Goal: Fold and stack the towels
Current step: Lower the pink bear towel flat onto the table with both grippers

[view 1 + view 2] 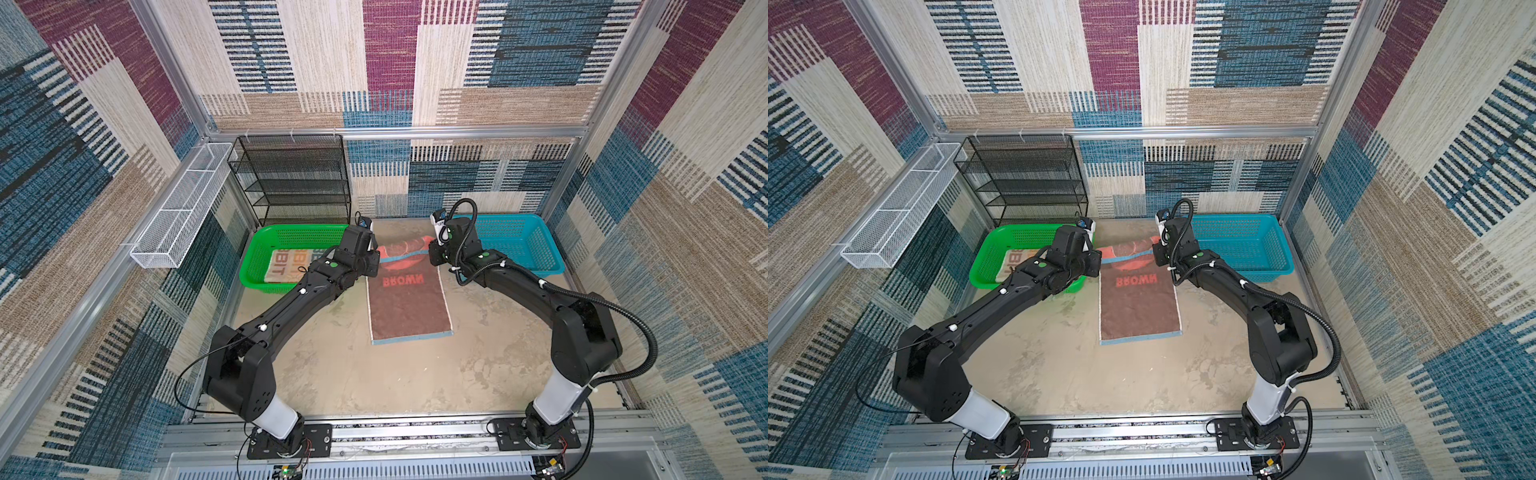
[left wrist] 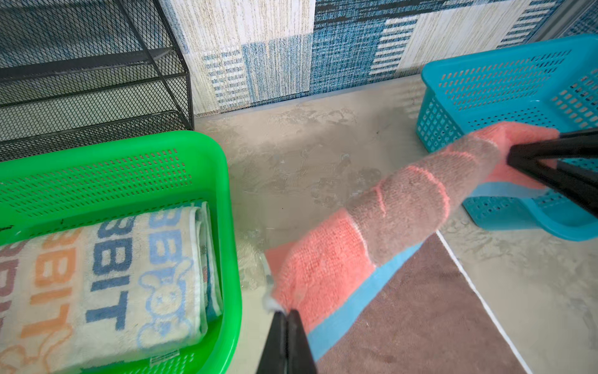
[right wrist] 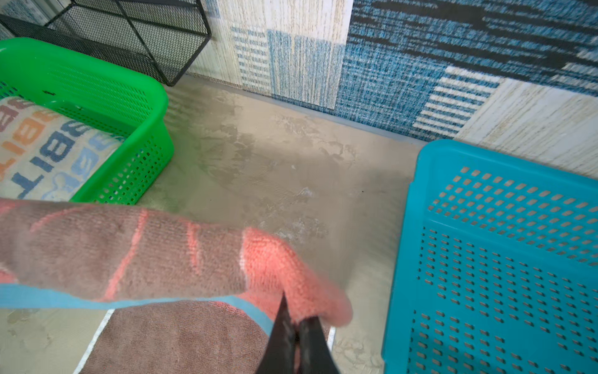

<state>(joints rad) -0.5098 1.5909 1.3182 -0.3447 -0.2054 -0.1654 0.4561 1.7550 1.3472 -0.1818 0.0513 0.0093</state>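
We log two arms, the left arm [image 1: 291, 299] and the right arm [image 1: 519, 282]: blocky matte-black shells, each with a white sleeve [image 1: 276, 409] above its base. Each base sits on a black plate [image 1: 320, 436] with small screws. A green dot [image 1: 333, 263] marks each forearm. White clips [image 1: 263, 328] pin the wiring. The right arm carries a ribbed black hose [image 1: 654, 347]; the left, a thin black cable [image 1: 176, 388]. A small white camera [image 1: 438, 224] tops each wrist. Fingers [image 2: 302, 346]: slim, black, tapering.
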